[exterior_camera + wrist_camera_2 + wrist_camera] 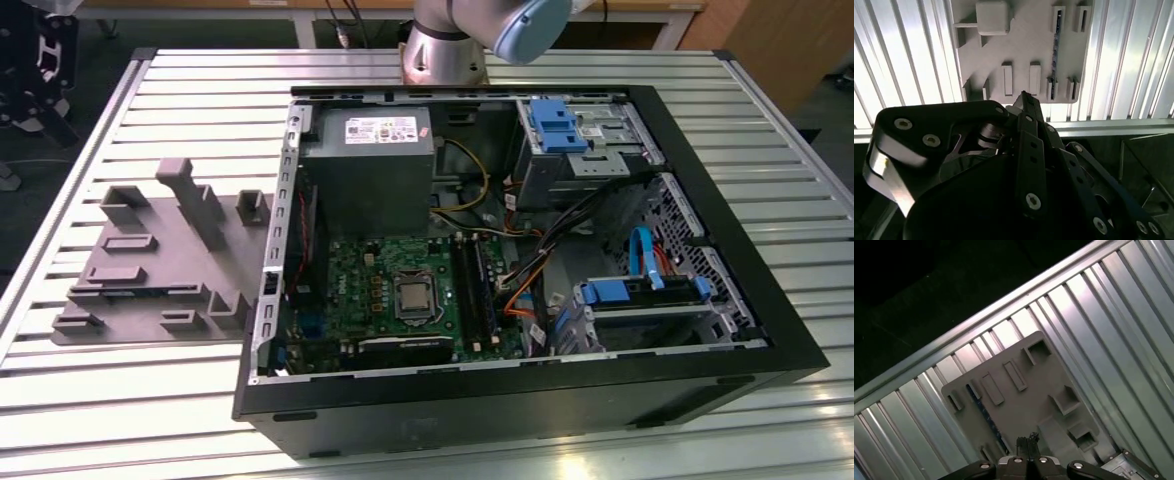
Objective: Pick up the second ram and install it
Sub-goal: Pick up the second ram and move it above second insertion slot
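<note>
**Table** [160, 400]: slatted metal top that carries everything else.

**Computer case** [781, 350]: black tower lying on its side with the side panel off, taking up the middle of the table and the exterior view's right.

**Arm** [447, 45]: grey base column with a pale blue joint cap, standing at the far edge of the table behind the case.

**Power supply** [367, 160]: grey box in the far corner of the case, toward the exterior view's left.

**Tray** [147, 260]: grey moulded holder with raised blocks and slots, lying flat on the table just beside the case on the exterior view's left.

**Motherboard** [354, 290]: green board on the case floor, with long black slots [474, 290] along its edge.

**Brackets** [554, 125]: blue plastic pieces on the drive cages.

**Claw** [1027, 441]: black linkage fingers drawn narrow with the tips together and holding nothing. It hangs above the tray, clear of it.

**Second ram** [1054, 55]: thin blue-green stick standing on edge in the tray's slotted posts. It has not been picked up, and it lies near the claw's tips in the first wrist view.
</note>
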`<state>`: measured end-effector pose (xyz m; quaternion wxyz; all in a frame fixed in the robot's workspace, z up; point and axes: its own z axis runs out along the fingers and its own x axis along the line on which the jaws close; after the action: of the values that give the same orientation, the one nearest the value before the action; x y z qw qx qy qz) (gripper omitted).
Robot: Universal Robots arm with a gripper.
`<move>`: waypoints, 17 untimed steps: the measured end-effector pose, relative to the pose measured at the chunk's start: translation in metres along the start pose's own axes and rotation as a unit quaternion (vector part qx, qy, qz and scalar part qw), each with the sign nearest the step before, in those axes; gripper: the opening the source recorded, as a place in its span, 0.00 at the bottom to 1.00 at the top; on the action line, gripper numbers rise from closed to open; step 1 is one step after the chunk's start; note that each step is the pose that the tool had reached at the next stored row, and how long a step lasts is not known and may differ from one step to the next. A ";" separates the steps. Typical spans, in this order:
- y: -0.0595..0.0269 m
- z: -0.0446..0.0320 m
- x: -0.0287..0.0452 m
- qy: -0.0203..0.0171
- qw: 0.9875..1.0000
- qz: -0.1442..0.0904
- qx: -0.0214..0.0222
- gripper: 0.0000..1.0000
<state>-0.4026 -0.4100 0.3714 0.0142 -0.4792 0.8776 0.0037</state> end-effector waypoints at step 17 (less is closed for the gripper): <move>0.0012 0.0050 0.0011 0.005 0.994 -0.105 -0.009 0.13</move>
<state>-0.4041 -0.4102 0.3664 0.0063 -0.5691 0.8222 0.0074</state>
